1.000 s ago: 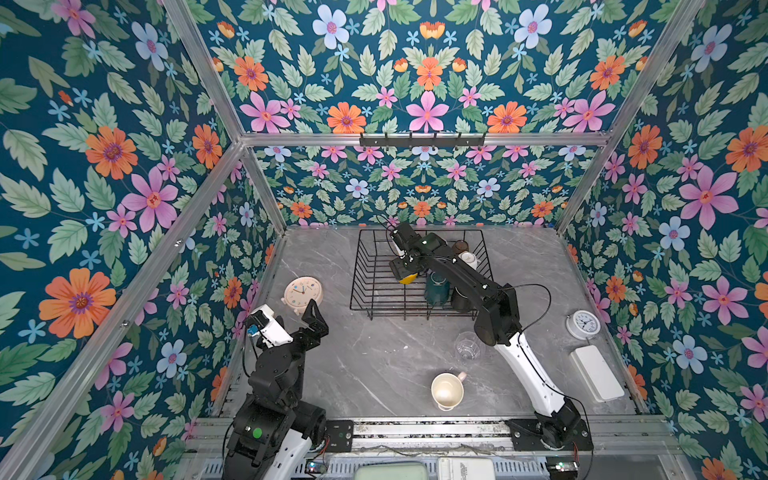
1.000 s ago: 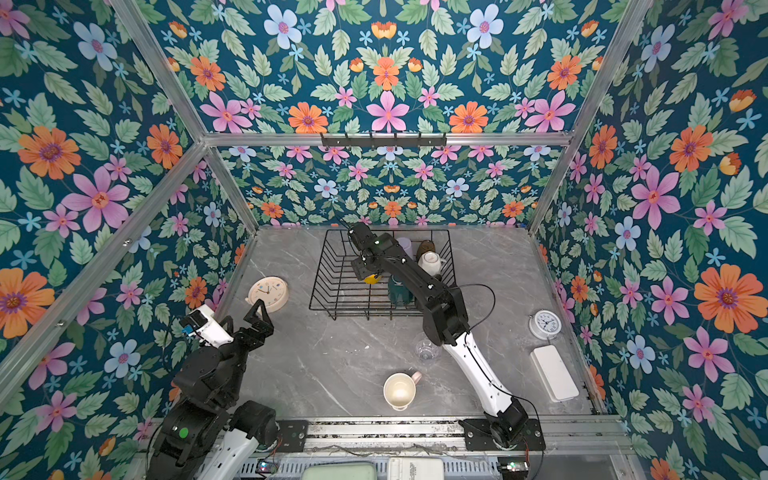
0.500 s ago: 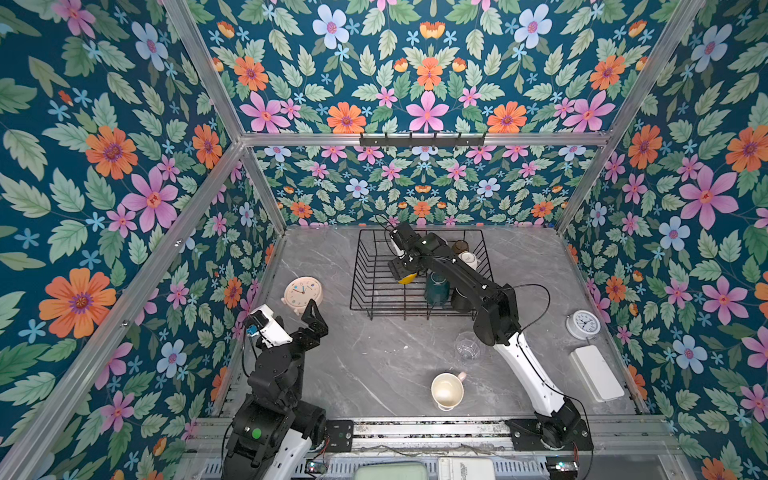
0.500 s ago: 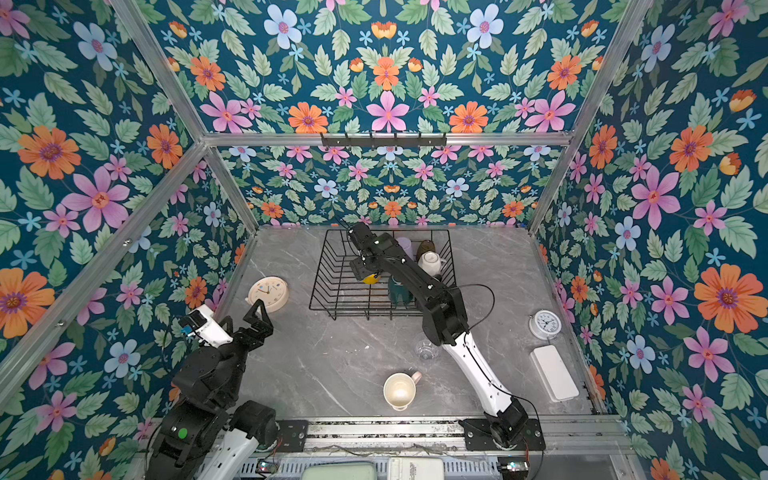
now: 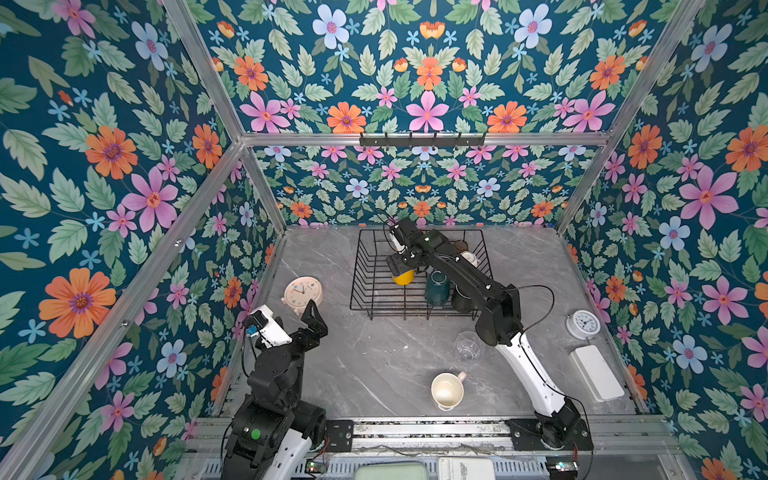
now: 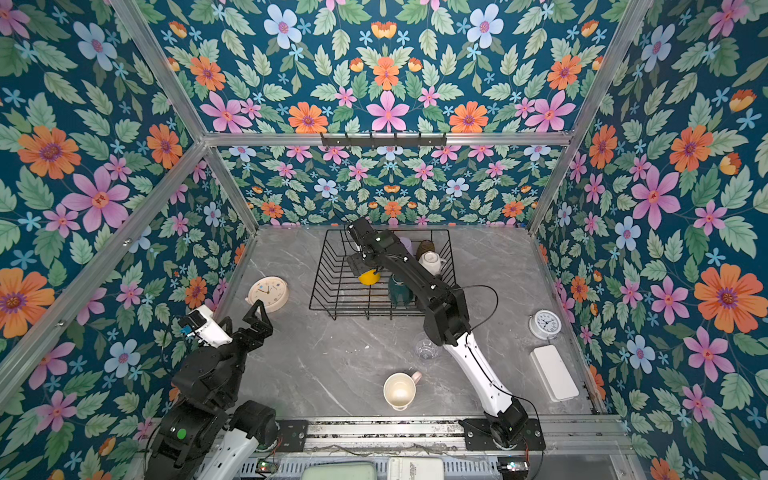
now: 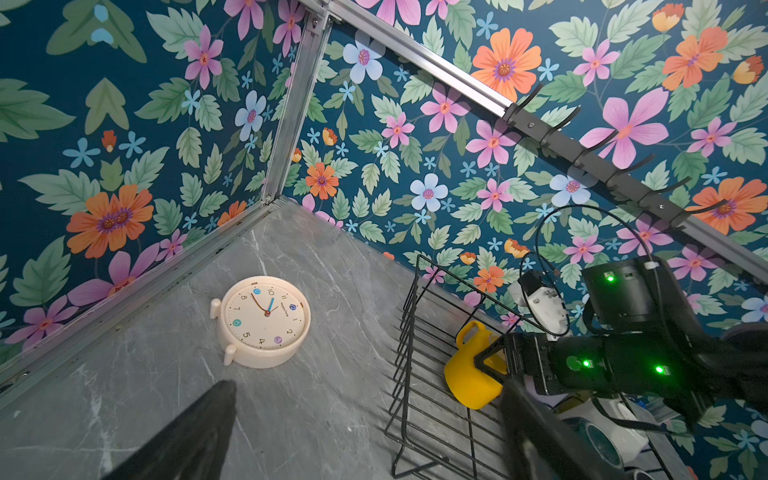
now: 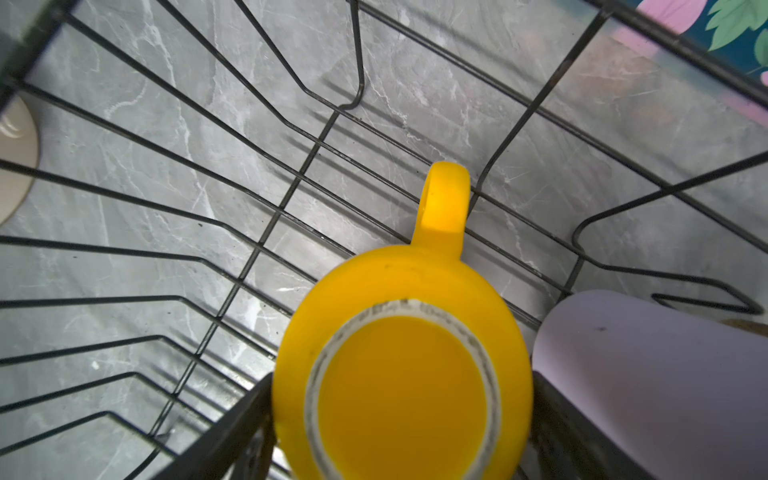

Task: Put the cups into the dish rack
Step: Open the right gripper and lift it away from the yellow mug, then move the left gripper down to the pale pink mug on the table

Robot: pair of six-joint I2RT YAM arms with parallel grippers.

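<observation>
Yellow mug [image 5: 403, 277], dark-green mug [image 5: 437, 287] and lilac tumbler [image 8: 648, 374] against the black wire dish rack [image 5: 360, 266], grey white-veined marble-pattern tabletop [image 5: 374, 361], and teal walls [image 5: 124, 187] printed with pink, orange and pale-blue flowers and green leaves.

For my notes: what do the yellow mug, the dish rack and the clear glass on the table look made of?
Yellow mug: likely glazed ceramic, satin yellow; its upturned base shows a bare whitish foot ring.
Dish rack: thin metal wire with a black coating, bent into prongs.
Clear glass: glass or clear plastic, cannot tell which; the tabletop shows through it.
</observation>
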